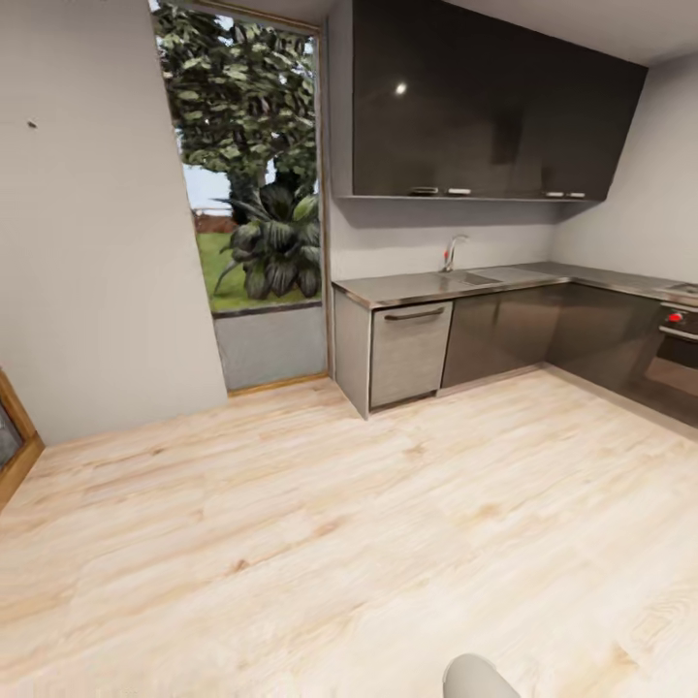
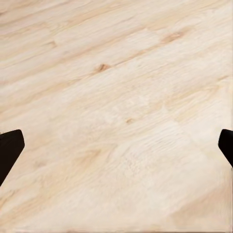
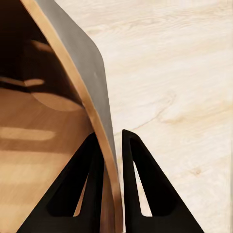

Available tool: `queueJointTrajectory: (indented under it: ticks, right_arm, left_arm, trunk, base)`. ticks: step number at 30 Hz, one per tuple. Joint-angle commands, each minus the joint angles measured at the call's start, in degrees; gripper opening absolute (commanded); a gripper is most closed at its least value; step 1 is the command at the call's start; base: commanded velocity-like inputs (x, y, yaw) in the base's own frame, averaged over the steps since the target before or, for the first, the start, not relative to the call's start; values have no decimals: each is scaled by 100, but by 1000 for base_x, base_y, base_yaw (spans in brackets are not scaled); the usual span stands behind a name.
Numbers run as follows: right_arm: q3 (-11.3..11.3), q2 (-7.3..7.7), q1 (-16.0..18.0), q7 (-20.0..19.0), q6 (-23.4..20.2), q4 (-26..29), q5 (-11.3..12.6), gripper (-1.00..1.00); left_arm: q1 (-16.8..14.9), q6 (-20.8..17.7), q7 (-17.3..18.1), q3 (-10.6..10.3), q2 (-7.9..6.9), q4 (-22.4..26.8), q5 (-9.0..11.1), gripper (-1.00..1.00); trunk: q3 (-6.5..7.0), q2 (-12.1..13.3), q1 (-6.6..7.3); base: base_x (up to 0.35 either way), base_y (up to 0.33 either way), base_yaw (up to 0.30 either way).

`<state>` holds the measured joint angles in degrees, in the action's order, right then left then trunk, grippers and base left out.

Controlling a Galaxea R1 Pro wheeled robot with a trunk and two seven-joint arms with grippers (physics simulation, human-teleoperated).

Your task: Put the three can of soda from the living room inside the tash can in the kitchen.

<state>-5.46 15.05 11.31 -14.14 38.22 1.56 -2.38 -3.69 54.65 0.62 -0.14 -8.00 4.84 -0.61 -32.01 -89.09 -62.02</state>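
Note:
In the right wrist view my right gripper [image 3: 110,133] is shut on the rim of the tash can [image 3: 80,48], one dark finger inside and one outside its wall. The bin is light grey outside and brown inside, and it hangs over pale wood floor [image 3: 184,73]. No can of soda shows in the part of the bin's inside that I see. My left gripper [image 2: 116,145] is open, its dark fingertips [image 2: 8,145] far apart with only floor between them. The kitchen lies ahead in the head view.
Glossy dark upper cabinets [image 1: 485,97] hang over a steel counter [image 1: 407,288] with a sink tap [image 1: 452,252]. A grey dishwasher front [image 1: 409,351] ends the run. An oven with a red knob [image 1: 676,317] is at far right. A tall window [image 1: 257,194] is at back left.

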Motion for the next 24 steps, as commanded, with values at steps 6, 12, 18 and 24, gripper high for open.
queueJointTrajectory:
  ticks: [6, 12, 18, 24]
  right_arm:
    - [-69, -2, 2, -28, -6, 11, 9, -100]
    - [-70, -2, 2, -27, -7, 14, 15, -100]
    - [-52, -19, 2, -27, -7, 11, 4, -100]
    - [-52, -51, 2, -27, -7, 11, 1, -100]
  left_arm:
    - [0, 1, 2, 1, 0, 0, 0, 100]
    - [0, 3, 1, 0, 0, 0, 4, 100]
    - [0, 10, 1, -1, 0, 0, 8, 100]
    - [0, 10, 2, 1, 0, 0, 9, 100]
  trunk:
    - [-24, 0, 0]
    - [-43, 0, 0]
    - [-62, 0, 0]
    - [-98, 0, 0]
  base:
    - [0, -286, 213]
    - [0, -260, 156]
    - [0, -69, 79]
    - [0, -6, 168]
